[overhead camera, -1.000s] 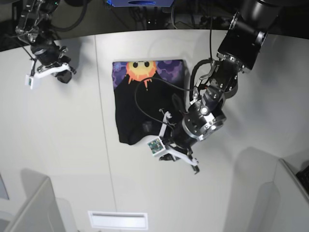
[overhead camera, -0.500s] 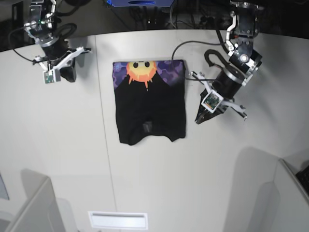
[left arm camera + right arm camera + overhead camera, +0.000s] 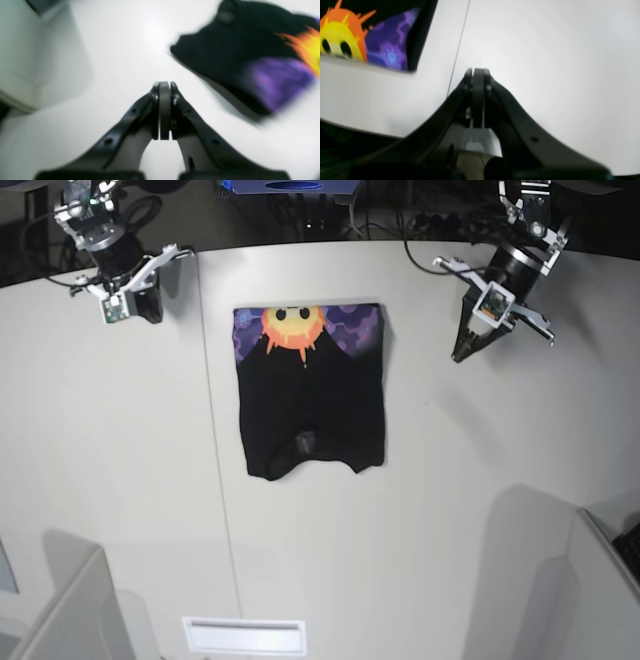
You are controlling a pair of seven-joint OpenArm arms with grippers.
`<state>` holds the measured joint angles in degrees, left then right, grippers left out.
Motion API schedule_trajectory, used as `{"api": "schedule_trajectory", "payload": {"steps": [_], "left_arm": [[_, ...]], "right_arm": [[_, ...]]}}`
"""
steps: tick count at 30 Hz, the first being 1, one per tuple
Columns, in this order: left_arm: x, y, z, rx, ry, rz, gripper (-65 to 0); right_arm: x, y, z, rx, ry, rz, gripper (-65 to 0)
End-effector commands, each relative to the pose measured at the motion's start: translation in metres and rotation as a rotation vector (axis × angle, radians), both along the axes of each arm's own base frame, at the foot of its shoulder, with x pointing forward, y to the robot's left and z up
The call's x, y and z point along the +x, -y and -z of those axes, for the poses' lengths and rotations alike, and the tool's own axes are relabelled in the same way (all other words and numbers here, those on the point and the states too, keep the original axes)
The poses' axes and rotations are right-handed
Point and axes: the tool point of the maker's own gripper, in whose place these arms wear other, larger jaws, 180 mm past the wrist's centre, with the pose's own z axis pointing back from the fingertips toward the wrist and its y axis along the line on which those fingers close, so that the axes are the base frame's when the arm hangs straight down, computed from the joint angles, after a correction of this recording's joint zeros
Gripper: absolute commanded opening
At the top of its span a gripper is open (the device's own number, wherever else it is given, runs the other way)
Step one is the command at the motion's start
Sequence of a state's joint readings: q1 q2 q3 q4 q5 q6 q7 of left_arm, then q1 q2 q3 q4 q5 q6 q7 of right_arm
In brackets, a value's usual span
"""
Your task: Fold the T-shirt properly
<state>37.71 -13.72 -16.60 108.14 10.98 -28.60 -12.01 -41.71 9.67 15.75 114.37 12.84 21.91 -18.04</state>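
The black T-shirt [image 3: 311,402] lies folded into a rectangle on the white table, with the orange sun-with-face and purple print along its far edge. It also shows in the left wrist view [image 3: 240,52] and in the right wrist view [image 3: 373,37]. My left gripper [image 3: 462,352] is shut and empty, held above the table to the right of the shirt; its closed fingertips [image 3: 164,86] show in the left wrist view. My right gripper [image 3: 150,310] is shut and empty at the far left corner; it shows in the right wrist view [image 3: 478,72].
The white table [image 3: 420,510] has a seam [image 3: 215,440] running front to back just left of the shirt. Grey partition panels stand at the front left [image 3: 70,610] and front right [image 3: 560,580]. A slot plate [image 3: 245,635] sits near the front edge.
My left arm has lifted away from the shirt's front edge and swung to the far right. My right arm has drawn back toward the far left corner. The shirt lies still.
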Motion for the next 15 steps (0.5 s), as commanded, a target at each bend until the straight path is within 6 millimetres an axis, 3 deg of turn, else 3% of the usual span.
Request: {"api": "schedule_trajectory", "payload": {"steps": [1,8,15], "left_arm": [[-0.006,-0.001,-0.008,-0.008,0.023,0.016,-65.0],[-0.063,-0.002,0.017,-0.065,-0.09,0.035,-65.0],[-0.114,-0.008,0.041,-0.089,-0.227,0.015,-65.0]], "right_arm": [[0.0,0.002,-0.007,-0.003,0.024,-0.006,-65.0],[-0.032,0.038,-0.002,-0.073,-0.049,0.064,-65.0],[-0.086,0.042,0.015,-0.092,-0.212,0.065,-65.0]]}}
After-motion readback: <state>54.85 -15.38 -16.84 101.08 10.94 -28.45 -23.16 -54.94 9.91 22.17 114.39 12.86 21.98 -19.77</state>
